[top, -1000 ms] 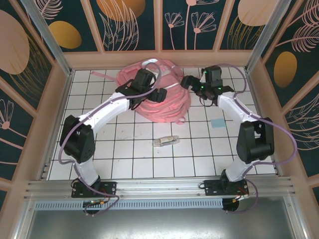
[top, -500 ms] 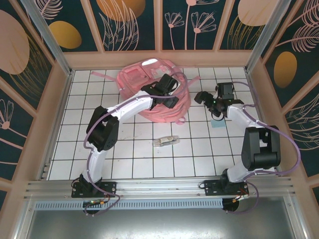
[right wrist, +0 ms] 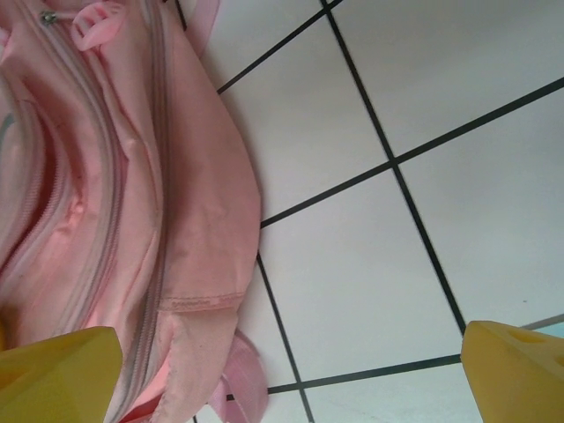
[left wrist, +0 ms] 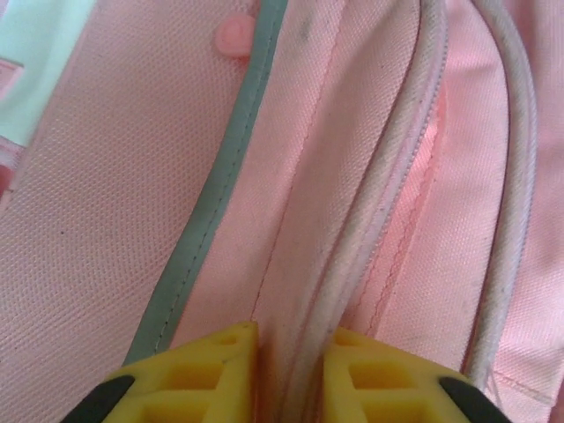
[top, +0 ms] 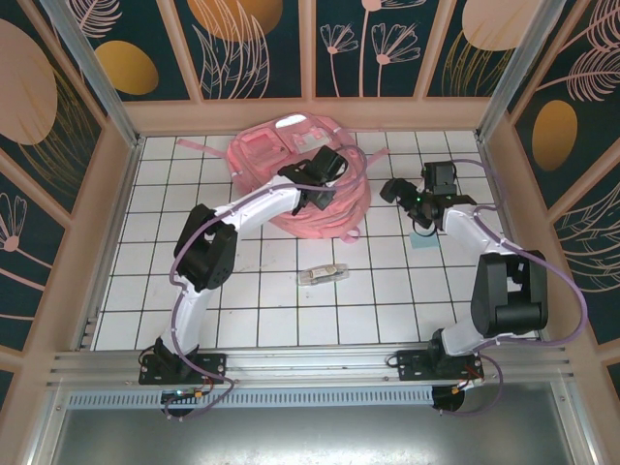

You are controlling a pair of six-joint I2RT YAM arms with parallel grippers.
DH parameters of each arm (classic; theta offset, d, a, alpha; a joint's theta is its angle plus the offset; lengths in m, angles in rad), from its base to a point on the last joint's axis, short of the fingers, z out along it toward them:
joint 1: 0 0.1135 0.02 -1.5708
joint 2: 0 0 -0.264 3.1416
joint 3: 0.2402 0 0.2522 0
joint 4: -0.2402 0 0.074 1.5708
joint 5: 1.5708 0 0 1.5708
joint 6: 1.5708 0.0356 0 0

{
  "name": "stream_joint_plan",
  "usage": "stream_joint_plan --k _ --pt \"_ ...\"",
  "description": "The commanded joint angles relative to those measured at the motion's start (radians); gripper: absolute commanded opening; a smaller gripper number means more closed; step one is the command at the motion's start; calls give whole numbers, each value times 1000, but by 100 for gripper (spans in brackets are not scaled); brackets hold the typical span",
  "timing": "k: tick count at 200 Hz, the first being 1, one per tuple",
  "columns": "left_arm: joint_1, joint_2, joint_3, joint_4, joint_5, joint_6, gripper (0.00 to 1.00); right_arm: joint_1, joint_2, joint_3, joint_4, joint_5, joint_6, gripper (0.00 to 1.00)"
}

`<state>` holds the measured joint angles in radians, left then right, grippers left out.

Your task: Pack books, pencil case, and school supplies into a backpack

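Large soft pink fabric backpack [top: 260, 155] lies slumped at upper centre of the white tiled table [top: 242, 310]. It looks limp and light and is likely to sag, so the firmest hold is a piped seam or zipper edge. Left gripper [left wrist: 291, 339] pinches one such fold. Right gripper [right wrist: 291, 361] gapes empty just right of it.

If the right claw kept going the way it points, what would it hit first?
Probably the white tiled table: bare tile lies between the open fingers of the right gripper, with the pink backpack just off to one side. Depth is unclear, so it might brush the backpack's edge.
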<state>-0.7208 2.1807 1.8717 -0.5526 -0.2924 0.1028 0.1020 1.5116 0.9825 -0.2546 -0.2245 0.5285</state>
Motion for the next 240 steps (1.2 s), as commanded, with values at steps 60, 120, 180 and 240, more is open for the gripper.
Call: stream_joint_plan --k 60,120,180,240 --pt "106 -30 144 -86 186 -83 0 -24 -28 -1 -74 117 -28 99" --pt "183 -77 136 -15 598 -323 0 -45 41 13 -201 341 -33 99" --pt "198 -114 83 142 783 -481 0 -66 86 -35 -233 368 15 99" --pt "208 -127 -2 268 842 -550 0 -65 152 -56 -177 285 71 99"
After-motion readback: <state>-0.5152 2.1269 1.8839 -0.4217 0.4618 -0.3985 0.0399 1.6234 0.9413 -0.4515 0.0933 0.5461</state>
